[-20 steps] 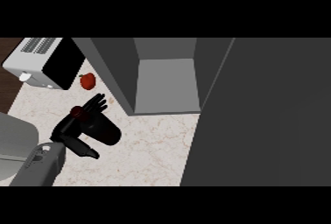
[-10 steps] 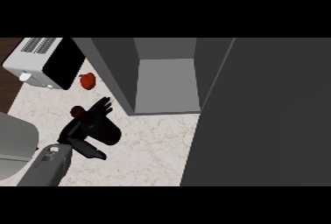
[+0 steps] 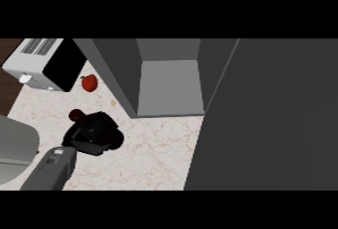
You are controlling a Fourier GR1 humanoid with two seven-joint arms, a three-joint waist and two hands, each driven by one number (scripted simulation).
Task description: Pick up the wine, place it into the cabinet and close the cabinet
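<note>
Item 1: dark red wine bottle [image 3: 77, 115] on the pale marbled counter [image 3: 158, 147], neck showing up-left of our black left hand [image 3: 92, 134], whose fingers curl round its body. Open grey cabinet [image 3: 168, 87] lies up-right. We see no right hand.

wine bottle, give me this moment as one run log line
phase: grasp | left robot hand: curled round wine bottle on counter | cabinet: open, bottle not inside | right robot hand: not in view
</note>
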